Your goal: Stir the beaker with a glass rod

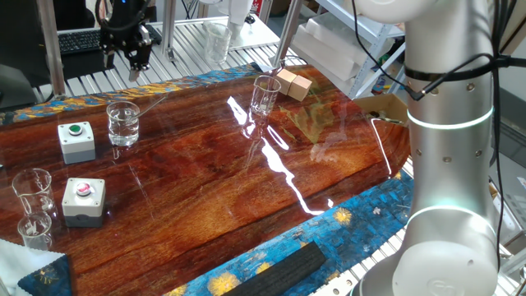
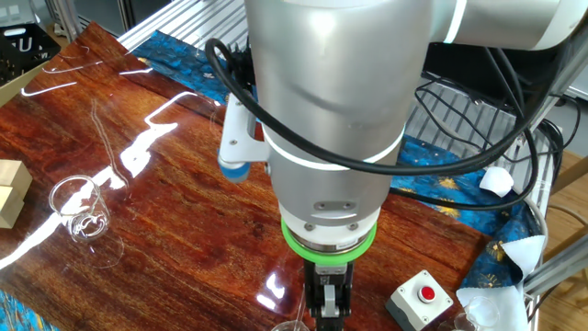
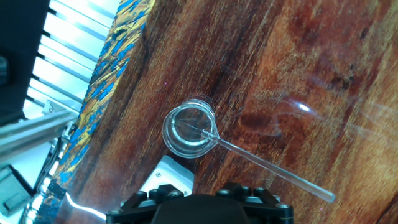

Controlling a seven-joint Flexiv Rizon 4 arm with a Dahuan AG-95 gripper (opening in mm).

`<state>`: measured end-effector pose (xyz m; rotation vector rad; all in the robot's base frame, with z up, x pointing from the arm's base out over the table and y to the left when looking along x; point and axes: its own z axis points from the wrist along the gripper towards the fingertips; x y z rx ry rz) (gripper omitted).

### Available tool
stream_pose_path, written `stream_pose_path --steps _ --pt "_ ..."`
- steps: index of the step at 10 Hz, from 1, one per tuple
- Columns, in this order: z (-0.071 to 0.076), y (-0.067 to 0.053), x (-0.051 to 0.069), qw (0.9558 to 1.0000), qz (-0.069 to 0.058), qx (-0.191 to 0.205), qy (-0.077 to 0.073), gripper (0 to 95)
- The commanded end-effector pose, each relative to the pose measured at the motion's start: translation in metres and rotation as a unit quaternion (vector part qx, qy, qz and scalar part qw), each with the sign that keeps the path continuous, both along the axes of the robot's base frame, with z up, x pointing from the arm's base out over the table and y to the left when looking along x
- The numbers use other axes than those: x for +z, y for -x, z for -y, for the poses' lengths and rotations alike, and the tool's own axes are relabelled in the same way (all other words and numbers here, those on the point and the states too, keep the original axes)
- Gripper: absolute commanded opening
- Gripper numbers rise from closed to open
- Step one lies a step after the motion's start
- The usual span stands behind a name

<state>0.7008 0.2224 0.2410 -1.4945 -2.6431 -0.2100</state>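
The squat, wide clear glass beaker stands on the glossy reddish-brown wooden bench, near the bench's far edge in one fixed view, directly under the hand. The bench lies on a blue cloth with yellow swirls. The big silver robot arm rises at the right of that view, and its black two-finger gripper hangs above the beaker, pointing down, apart from it. The fingers look spread with nothing between them, though they are small and dark there and only the gripper's body shows in the hand view.

Just beside the beaker sits a white box with a green button, and nearer the camera a white box with a red button. Two pale wooden blocks rest at the far edge, next to a taller, narrower clear glass. Two small clear beakers stand at the left end.

The thin transparent glass rod has one end inside the beaker, leans on its rim, and slants out over the bench, free of the fingers.
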Motion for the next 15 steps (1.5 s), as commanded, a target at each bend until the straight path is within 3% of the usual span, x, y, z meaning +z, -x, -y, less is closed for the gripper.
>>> stream_pose_path --steps 1,2,3,6,7,8,11,14,15 --pt "0.012 0.007 0.005 0.9947 0.003 0.103 -0.006 38.0" --pt "0.014 0.008 0.005 0.9944 0.005 0.105 -0.006 38.0" --pt "0.023 0.013 0.005 0.9913 0.010 0.131 0.004 38.0" --pt "0.043 0.015 0.002 0.9826 0.027 0.183 0.007 38.0" --pt "0.049 0.017 0.001 0.9789 0.037 0.201 0.013 38.0" --pt "0.057 0.020 0.000 0.9719 0.043 0.230 0.029 38.0" --pt "0.077 0.022 -0.001 0.9621 0.047 0.267 0.029 38.0" --pt "0.100 0.024 -0.006 0.9486 0.058 0.310 0.032 38.0" --pt "0.102 0.023 -0.007 0.9473 0.060 0.313 0.032 38.0"
